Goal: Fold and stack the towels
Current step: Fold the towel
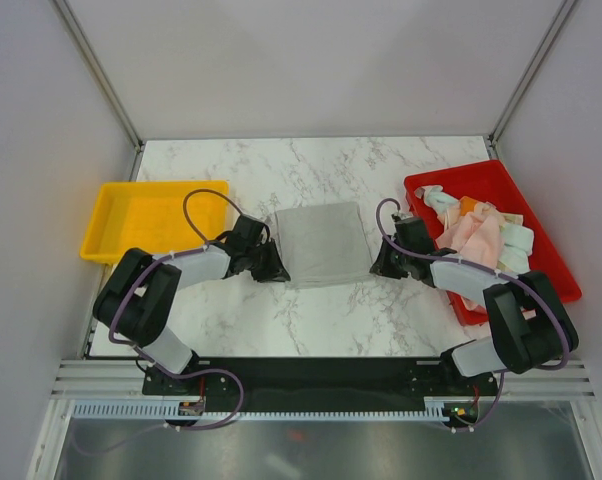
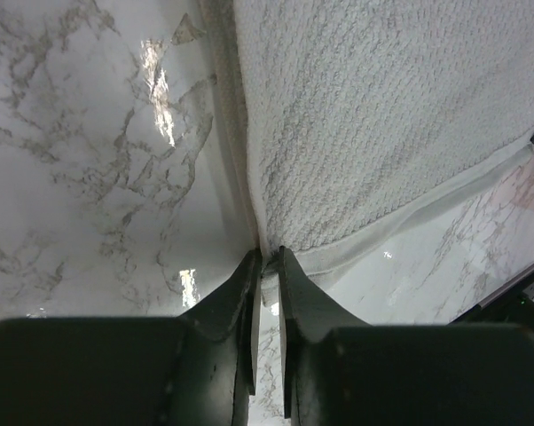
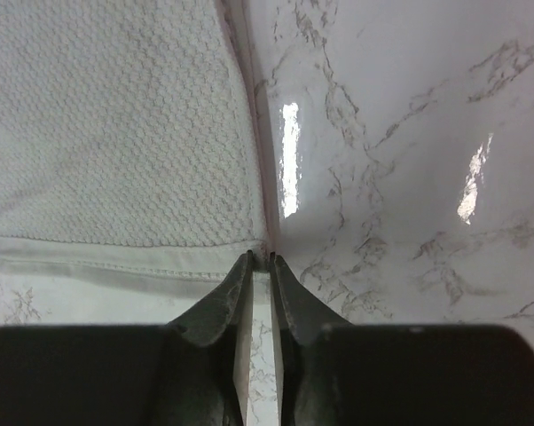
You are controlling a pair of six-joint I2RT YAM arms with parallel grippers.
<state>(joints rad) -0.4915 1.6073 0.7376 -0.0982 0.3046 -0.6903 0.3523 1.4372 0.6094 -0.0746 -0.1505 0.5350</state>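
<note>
A grey-white towel lies flat in the middle of the marble table. My left gripper sits at its near left corner. In the left wrist view the left gripper has its jaws nearly together, with the hemmed corner of the towel pinched between the tips. My right gripper is at the near right corner. In the right wrist view the right gripper likewise pinches the corner of the towel. More towels, pale pink, mint and orange, lie heaped in the red tray.
The red tray stands at the right edge of the table, right behind my right arm. A yellow tray stands at the left, holding nothing. White walls close in the back and sides.
</note>
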